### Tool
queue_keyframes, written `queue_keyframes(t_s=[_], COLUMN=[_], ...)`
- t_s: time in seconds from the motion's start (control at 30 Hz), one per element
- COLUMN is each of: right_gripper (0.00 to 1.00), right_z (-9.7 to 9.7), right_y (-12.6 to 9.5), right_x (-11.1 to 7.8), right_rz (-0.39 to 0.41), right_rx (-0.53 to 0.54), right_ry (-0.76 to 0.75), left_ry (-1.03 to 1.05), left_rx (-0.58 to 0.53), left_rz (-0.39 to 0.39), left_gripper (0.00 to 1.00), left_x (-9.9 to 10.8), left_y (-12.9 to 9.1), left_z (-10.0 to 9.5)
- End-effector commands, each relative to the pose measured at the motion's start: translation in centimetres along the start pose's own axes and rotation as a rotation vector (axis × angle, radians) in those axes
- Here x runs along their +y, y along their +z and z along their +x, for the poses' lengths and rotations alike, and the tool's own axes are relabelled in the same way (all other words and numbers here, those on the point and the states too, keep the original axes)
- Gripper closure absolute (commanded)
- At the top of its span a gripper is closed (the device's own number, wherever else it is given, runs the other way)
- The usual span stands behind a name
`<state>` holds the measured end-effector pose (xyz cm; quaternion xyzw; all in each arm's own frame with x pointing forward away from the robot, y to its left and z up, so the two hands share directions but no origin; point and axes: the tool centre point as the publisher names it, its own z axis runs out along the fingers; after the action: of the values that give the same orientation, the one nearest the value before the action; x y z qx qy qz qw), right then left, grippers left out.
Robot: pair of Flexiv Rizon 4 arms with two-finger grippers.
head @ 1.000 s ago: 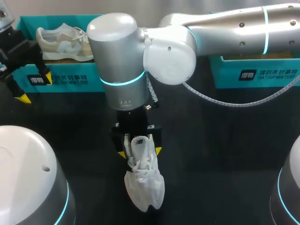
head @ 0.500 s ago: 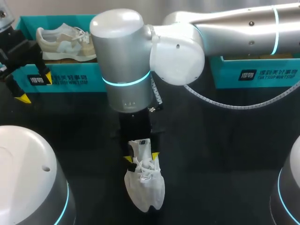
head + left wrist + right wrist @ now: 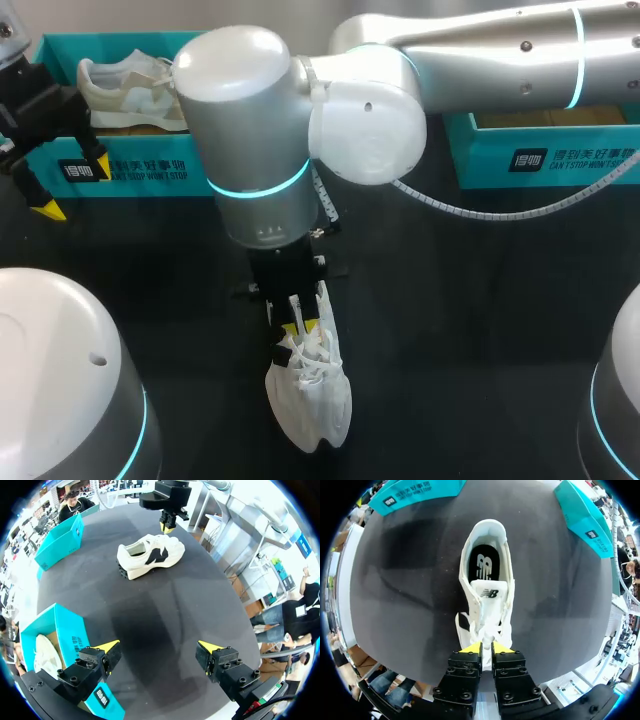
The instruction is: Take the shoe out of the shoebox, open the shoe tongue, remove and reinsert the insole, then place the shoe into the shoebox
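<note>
**Risks, largest first.** The white shoe (image 3: 310,400) stood on the table (image 3: 450,300) at lower centre of the head view, out of any box. The jaws of the right gripper (image 3: 486,649) were pressed almost together, with only a thin white strip of the shoe's tongue pinched between them. The whole shoe was judged liable to tip or be dragged on an upward pull. It was unrestrained: the left gripper (image 3: 159,646) hung at upper left, well apart from it, with jaws spread and nothing between them.

The hold appeared to be on the tongue rather than on the laces. A pull there could open the throat, but the insole (image 3: 485,565) could stay partly covered by the tongue. The narrow strip could also slip from the yellow tips.

**Count, largest first.**
- 1 table was noted.
- 1 right arm (image 3: 260,130) was noted, reaching in from the right edge to centre.
- 2 teal boxes were noted: the upper-left shoebox (image 3: 150,170) and the upper-right shoebox (image 3: 540,155). It could not be told to which of them the white shoe belonged.
- 2 grippers were noted.
- 2 shoes were noted: the white shoe on the table and 1 beige shoe (image 3: 130,90) lying inside the upper-left shoebox.
- 1 dark insole was noted, seated in the white shoe.
- 1 tongue was noted.
</note>
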<state>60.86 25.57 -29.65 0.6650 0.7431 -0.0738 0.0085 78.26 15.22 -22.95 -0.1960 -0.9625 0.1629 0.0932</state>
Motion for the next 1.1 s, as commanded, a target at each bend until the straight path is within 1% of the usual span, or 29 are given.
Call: queue_keyframes(t_s=[0.03, 0.1, 0.2, 0.37, 0.53, 0.6, 0.73, 0.83, 0.93, 1.1], right_gripper=[0.84, 0.82, 0.83, 0.84, 0.85, 0.84, 0.84, 0.84, 0.84, 0.83], right_z=[0.1, -0.2, -0.7, -1.2, -1.4, -1.4, -1.5, -1.7, -2.0, -2.1], right_y=[1.4, 1.9, 2.6, 3.9, 5.2, 5.2, 3.3, 2.9, 3.6, 5.5], right_x=[1.1, 1.6, 2.2, 3.0, 3.9, 4.1, 3.6, 3.6, 4.3, 5.5], right_rz=[-0.010, -0.029, -0.033, -0.034, -0.032, -0.027, -0.059, -0.064, -0.058, -0.058], right_rx=[0.002, 0.010, 0.013, 0.021, 0.057, 0.051, 0.008, -0.011, -0.001, 0.046], right_ry=[-0.004, -0.020, -0.037, -0.055, -0.079, -0.084, -0.093, -0.111, -0.134, -0.188], left_ry=[0.000, 0.000, 0.000, 0.000, 0.000, 0.000, 0.000, 0.000, 0.000, 0.000], left_rx=[-0.001, -0.001, -0.001, -0.001, -0.001, -0.001, -0.001, -0.001, -0.001, -0.001], left_rz=[-0.003, -0.003, -0.003, -0.003, -0.003, -0.003, -0.003, -0.003, -0.003, -0.003], left_gripper=[0.00, 0.00, 0.00, 0.00, 0.00, 0.00, 0.00, 0.00, 0.00, 0.00], left_x=[0.0, 0.0, 0.0, 0.0, 0.0, 0.0, 0.0, 0.0, 0.0, 0.0], left_y=[0.0, 0.0, 0.0, 0.0, 0.0, 0.0, 0.0, 0.0, 0.0, 0.0], left_z=[0.1, 0.1, 0.1, 0.1, 0.1, 0.1, 0.1, 0.1, 0.1, 0.1])
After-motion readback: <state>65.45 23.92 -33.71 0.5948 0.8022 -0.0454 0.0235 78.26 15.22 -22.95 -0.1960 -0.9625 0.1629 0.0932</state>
